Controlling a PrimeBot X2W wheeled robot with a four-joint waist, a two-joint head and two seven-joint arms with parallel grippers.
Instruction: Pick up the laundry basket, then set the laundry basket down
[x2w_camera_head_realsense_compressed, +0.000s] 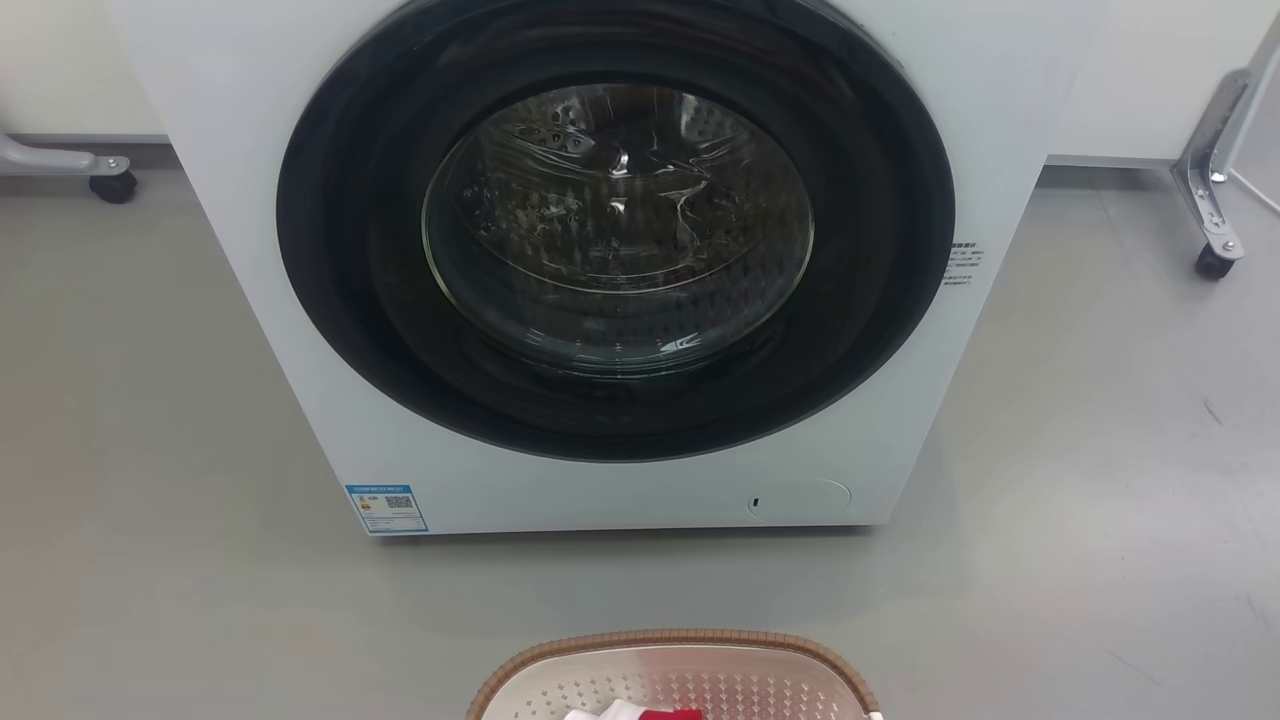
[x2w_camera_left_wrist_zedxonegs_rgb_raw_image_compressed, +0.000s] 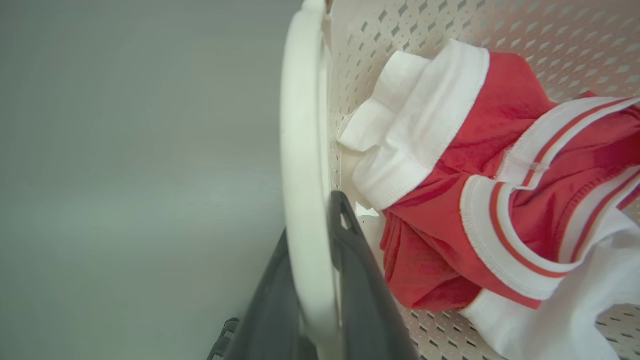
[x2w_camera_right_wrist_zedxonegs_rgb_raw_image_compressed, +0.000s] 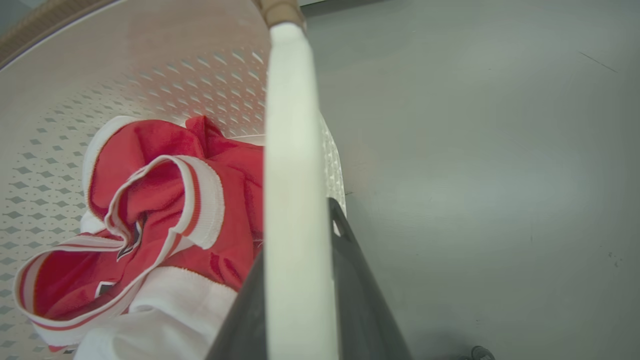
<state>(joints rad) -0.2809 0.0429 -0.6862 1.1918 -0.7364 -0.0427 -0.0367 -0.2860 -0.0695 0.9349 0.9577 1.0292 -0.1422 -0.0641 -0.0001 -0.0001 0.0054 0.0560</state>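
A white front-loading washing machine (x2w_camera_head_realsense_compressed: 620, 260) with a dark round door stands on a grey floor (x2w_camera_head_realsense_compressed: 130, 450). The laundry basket (x2w_camera_head_realsense_compressed: 680, 640), cream and perforated with a brown woven-look rim, sits at the bottom edge of the head view, directly in front of the machine and apart from it. Whether its base rests on the floor or hangs just above it cannot be told.

Likely risks, largest first. A forward swing could knock the far rim against the machine's front, since the machine stands straight ahead. If one arm rises faster than the other, the basket would tilt. That could slide the red and white garment (x2w_camera_left_wrist_zedxonegs_rgb_raw_image_compressed: 450, 165) to one side. It lies loose and bunched on the basket floor. The finest risk is at the grips. The left claw (x2w_camera_left_wrist_zedxonegs_rgb_raw_image_compressed: 312, 220) is clamped across the left side handle (x2w_camera_left_wrist_zedxonegs_rgb_raw_image_compressed: 305, 125), one dark finger on each face. The right claw (x2w_camera_right_wrist_zedxonegs_rgb_raw_image_compressed: 297, 225) is clamped the same way on the right side handle (x2w_camera_right_wrist_zedxonegs_rgb_raw_image_compressed: 292, 125). Both handles are smooth and narrow, so either could slip or twist between the fingers under load.

The basket's opening faces up. With a handle on each side, its long axis appears to run left to right, parallel to the machine's front.
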